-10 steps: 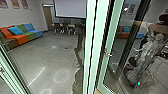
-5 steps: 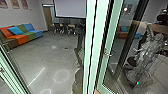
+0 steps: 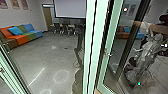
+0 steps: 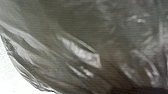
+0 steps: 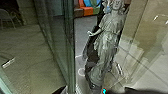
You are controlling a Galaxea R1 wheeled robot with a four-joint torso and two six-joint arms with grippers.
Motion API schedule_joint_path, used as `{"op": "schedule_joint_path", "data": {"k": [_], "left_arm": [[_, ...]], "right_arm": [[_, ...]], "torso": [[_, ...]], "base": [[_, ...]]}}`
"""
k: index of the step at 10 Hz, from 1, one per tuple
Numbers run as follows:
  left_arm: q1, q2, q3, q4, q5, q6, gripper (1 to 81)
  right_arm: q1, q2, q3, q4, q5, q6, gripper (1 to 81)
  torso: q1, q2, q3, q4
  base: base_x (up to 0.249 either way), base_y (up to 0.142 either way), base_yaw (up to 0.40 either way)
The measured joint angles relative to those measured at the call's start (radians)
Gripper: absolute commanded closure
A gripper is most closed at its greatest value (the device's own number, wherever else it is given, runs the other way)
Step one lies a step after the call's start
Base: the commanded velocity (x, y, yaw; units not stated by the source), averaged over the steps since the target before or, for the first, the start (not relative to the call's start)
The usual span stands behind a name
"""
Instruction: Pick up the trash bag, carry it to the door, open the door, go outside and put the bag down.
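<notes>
Thin, wrinkled, see-through plastic of the trash bag [image 4: 80, 53] shows close up in the left wrist view, grey-brown with bright glints; what grips it is hidden. In the head view, a pale green door frame [image 3: 110, 37] with a metal handle [image 3: 107, 53] stands right of centre, around a glass pane. The right wrist view has a glass panel [image 5: 56, 30] with a dark upright edge. Dark shapes cross its lower edge, too unclear to tell as fingers.
A grey statue [image 3: 150, 55] shows at the right in the glass. Left lie a multicoloured sofa [image 3: 21, 35] and grey floor [image 3: 47, 57]; chairs [image 3: 63, 28] stand under a screen [image 3: 70, 8]. Another green frame [image 3: 11, 72] edges the lower left.
The statue's image in the glass at the right moved slightly left, then back to the right. The room, sofa and main green frame look the same.
</notes>
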Motion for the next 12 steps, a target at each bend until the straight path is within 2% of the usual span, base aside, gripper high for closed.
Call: {"op": "schedule_joint_path", "data": {"k": [2,8,12], "left_arm": [[0.0,0.002,-0.001,0.0,0.0,0.0,81.1],[0.0,0.003,-0.001,0.0,0.0,0.0,81.1],[0.0,0.005,-0.001,0.0,0.0,0.0,81.1]], "right_arm": [[-0.018,0.021,-0.042,-0.021,0.05,0.0,1.0],[-0.038,0.044,-0.114,-0.171,0.176,-0.022,1.0],[-0.03,0.009,-0.128,-0.209,0.193,-0.027,1.0]], "torso": [[-0.001,0.0,0.0,0.0],[0.0,0.0,0.0,0.0],[0.001,0.0,0.0,0.0]], "base": [[0.0,0.0,0.0],[0.0,0.0,0.0],[0.0,0.0,0.0]]}}
